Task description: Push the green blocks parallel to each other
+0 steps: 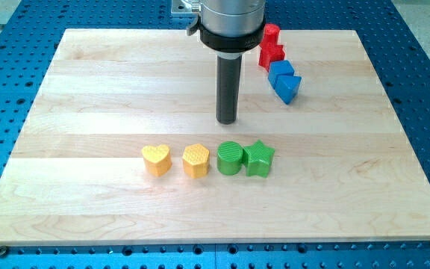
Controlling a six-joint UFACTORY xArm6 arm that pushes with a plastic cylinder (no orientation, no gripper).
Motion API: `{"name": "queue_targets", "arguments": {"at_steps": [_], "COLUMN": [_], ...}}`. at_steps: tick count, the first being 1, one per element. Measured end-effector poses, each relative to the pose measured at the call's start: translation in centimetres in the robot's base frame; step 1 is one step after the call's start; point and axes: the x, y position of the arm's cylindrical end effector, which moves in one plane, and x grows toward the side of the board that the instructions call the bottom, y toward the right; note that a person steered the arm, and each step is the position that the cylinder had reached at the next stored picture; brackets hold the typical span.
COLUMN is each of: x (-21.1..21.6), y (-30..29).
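A green round block [230,158] and a green star block [259,158] sit side by side, touching, just right of the board's middle. My tip [226,121] stands a little above the green round block in the view, apart from it, with a gap of bare board between them.
A yellow heart block [156,159] and a yellow hexagon block [195,160] lie left of the green pair in the same row. Two red blocks [271,46] and two blue blocks [284,80] cluster at the view's top right. The wooden board [88,90] lies on a blue perforated table.
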Motion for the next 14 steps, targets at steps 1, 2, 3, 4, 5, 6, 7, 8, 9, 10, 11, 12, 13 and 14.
{"name": "queue_targets", "arguments": {"at_steps": [1, 2, 3, 4, 5, 6, 7, 8, 9, 10, 11, 12, 13, 14], "x": [0.0, -0.2, -0.4, -0.4, -0.4, -0.9, -0.4, 2.2, 4.0, 4.0, 8.4, 12.3, 12.0, 11.9], "y": [0.0, 0.0, 0.0, 0.0, 0.0, 0.2, 3.0, 10.0, 15.1, 15.6, 14.4, 6.0, -3.6, -3.3]}}
